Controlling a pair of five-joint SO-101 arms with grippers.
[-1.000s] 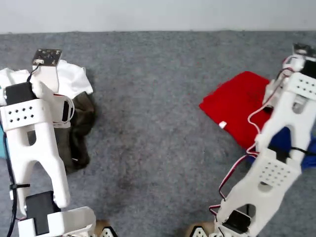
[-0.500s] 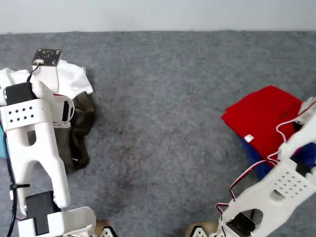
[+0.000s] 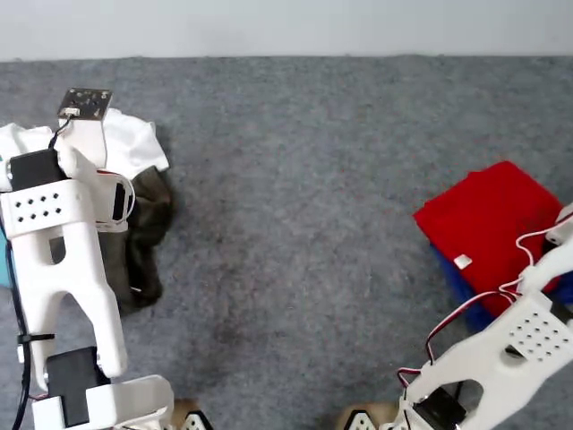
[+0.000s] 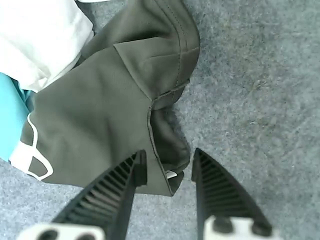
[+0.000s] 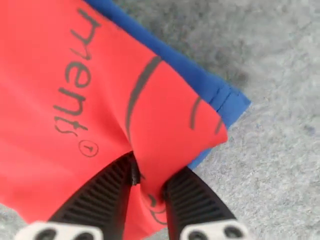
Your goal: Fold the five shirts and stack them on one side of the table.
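Right wrist view: red shirt [image 5: 75,100] inside the closed right claw [image 5: 150,179]

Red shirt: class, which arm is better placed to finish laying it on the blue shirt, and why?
Right, probably. Its jaws are shut on the red shirt, which lies over the blue shirt. The left arm's jaws stand open above the dark shirt, far across the table.

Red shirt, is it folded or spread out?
Folded: the red shirt is a compact block atop the blue shirt, edge pinched by the right pincer.
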